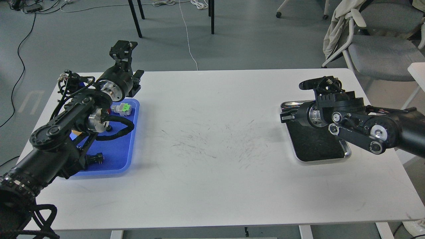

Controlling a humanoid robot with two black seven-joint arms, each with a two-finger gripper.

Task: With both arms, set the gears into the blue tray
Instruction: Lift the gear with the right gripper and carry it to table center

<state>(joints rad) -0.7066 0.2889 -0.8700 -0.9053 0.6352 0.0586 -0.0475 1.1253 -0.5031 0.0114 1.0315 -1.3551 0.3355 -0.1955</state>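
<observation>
Table (212,139) carries the blue tray (124,159) at its left edge and a silver tray (347,153) at its right, presumably one beneath each arm. No gear can be made out anywhere. Left arm slants over the blue tray, its pincer (123,49) raised past the far rim; fingers indistinguishable. Right arm reaches across the silver tray, its pincer (287,117) low; whether apart or together, I cannot tell.

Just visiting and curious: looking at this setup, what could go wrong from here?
The left arm slants over the blue tray, so its loose cable could snag the grey-and-green connector. No gear shows clearly in the silver tray; black parts on its dark floor may be hard to find under the right arm.
</observation>
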